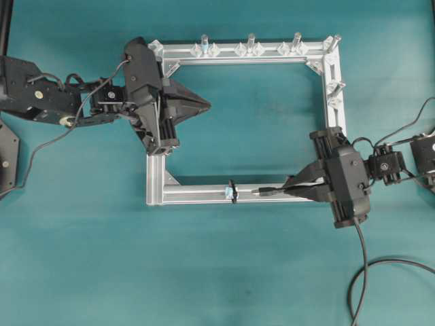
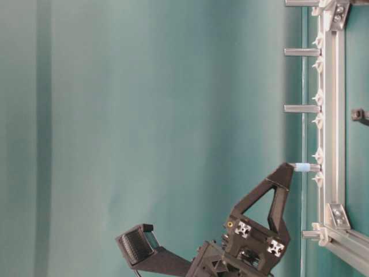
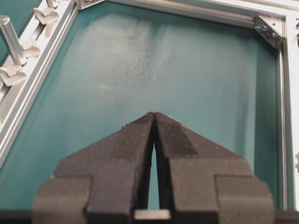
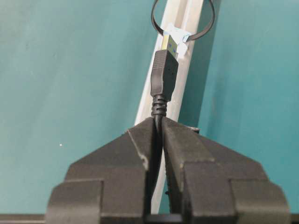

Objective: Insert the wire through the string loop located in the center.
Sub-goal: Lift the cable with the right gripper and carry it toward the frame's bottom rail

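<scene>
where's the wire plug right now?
Overhead view: the plug lies over the frame's bottom bar, held by the right claw and just right of the string loop. Right wrist view shows its tip aimed at the loop, not yet through.

Brushed silver metal frame (image 1: 197, 193), matt black plastic plug of the wire (image 4: 163, 77), smooth teal tabletop (image 1: 224, 272).
</scene>
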`<control>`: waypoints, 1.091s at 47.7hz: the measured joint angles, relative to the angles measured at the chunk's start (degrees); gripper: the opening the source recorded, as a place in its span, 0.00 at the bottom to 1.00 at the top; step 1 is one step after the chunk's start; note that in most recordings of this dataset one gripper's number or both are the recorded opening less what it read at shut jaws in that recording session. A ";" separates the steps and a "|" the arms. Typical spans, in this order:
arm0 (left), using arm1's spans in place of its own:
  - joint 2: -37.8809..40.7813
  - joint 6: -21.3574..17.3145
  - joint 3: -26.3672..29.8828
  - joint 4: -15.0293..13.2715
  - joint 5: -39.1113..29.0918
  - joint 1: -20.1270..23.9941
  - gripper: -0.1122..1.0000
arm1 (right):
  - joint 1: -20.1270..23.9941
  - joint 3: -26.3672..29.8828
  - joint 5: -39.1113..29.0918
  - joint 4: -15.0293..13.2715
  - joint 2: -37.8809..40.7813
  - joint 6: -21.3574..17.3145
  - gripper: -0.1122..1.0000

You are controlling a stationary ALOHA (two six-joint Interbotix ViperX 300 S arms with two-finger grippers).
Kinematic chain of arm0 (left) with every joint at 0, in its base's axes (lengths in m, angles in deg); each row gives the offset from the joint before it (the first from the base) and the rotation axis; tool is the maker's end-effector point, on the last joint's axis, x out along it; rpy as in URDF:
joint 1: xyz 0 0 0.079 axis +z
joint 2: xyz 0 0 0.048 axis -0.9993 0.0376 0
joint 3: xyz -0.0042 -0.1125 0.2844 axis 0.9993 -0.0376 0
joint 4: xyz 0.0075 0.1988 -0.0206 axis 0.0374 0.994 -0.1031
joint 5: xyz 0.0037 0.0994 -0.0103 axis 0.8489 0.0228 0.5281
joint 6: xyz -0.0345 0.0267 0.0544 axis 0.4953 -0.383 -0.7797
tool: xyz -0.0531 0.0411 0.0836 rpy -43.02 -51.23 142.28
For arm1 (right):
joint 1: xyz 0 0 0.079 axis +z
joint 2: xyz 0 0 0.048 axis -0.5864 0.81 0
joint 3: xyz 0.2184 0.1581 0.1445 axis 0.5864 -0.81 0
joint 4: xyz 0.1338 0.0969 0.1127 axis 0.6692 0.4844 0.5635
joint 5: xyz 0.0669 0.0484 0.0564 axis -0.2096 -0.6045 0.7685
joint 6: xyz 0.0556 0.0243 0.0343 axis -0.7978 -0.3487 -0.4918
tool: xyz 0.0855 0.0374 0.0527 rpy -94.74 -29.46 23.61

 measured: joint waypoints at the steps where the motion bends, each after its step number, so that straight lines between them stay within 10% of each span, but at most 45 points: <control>1: 0.00 0.00 0.00 0.00 0.00 0.09 0.10 | 0.00 0.00 -0.09 0.09 0.09 0.00 0.16; 52: 0.00 0.00 0.00 0.09 0.00 0.00 0.10 | -0.88 -1.14 -1.67 1.05 0.00 -0.09 0.16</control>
